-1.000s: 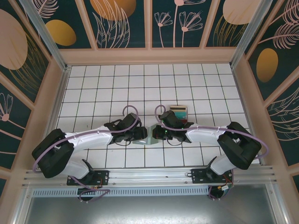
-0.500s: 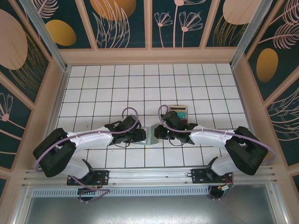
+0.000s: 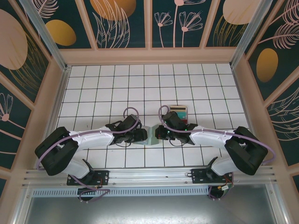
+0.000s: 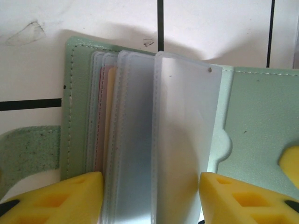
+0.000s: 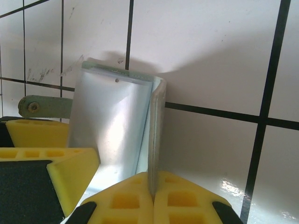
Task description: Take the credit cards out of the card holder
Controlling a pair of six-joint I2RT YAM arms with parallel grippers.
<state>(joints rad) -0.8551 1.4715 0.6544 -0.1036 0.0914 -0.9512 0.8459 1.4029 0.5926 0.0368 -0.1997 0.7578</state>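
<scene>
Card holder (image 4: 261, 116) open — right gripper (image 5: 152, 185) clamps one panel.

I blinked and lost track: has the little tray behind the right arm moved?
No. The tray sits on the same white tiles as a second ago.

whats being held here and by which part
The right gripper, jaws shut, pinches the card holder by the edge of its raised cover panel. The left gripper straddles the clear sleeves; whether it grips them cannot be told.
</scene>
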